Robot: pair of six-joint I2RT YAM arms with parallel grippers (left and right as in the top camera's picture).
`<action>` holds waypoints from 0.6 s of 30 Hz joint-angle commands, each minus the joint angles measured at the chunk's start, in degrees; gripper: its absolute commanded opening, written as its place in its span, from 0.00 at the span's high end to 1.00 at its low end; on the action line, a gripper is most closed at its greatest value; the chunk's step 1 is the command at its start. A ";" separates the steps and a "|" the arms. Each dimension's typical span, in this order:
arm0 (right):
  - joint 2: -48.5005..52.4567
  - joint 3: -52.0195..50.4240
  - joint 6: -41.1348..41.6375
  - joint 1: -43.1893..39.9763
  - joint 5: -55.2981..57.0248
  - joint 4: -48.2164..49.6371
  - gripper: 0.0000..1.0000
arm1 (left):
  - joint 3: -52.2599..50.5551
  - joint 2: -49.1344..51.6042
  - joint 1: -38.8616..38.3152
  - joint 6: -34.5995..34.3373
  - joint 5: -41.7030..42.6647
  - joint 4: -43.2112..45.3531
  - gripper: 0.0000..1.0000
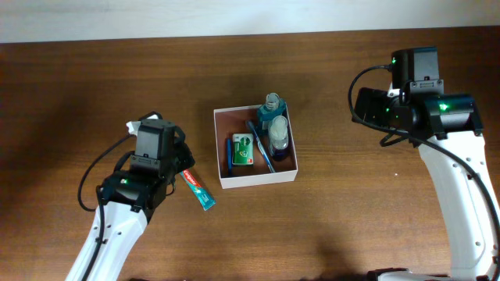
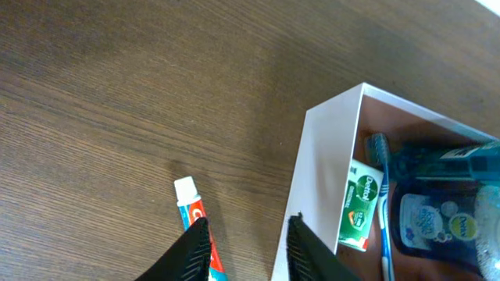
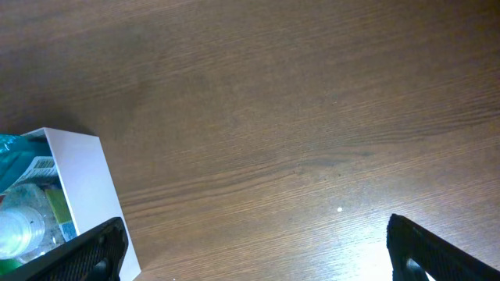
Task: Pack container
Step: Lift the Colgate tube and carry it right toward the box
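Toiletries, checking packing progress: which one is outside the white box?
The red-and-teal toothpaste tube, lying on the wooden table left of the white-walled container; the green packet, blue toothbrush and bottles sit inside it.

Robot workstation, likely lab: wood-grain table [image 1: 70, 94].

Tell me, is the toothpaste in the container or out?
Out: the toothpaste lies on the table, left of the container and its white wall.

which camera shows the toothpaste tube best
The overhead view: nearly the whole toothpaste tube lies on the table left of the box. The left wrist view shows only its white cap end beside a finger; the right wrist view shows none of it.
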 commanded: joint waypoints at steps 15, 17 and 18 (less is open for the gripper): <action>0.28 0.02 0.20 -0.22 0.52 0.00 0.02 | -0.13 14.73 0.26 -1.75 0.68 -1.20 0.47; 0.28 0.02 0.22 -0.22 0.52 0.00 0.02 | -0.13 17.59 0.26 -1.75 0.68 -0.33 0.48; 0.28 0.02 0.22 -0.22 0.52 0.00 0.02 | -0.13 18.91 0.26 -1.77 0.68 -0.07 0.48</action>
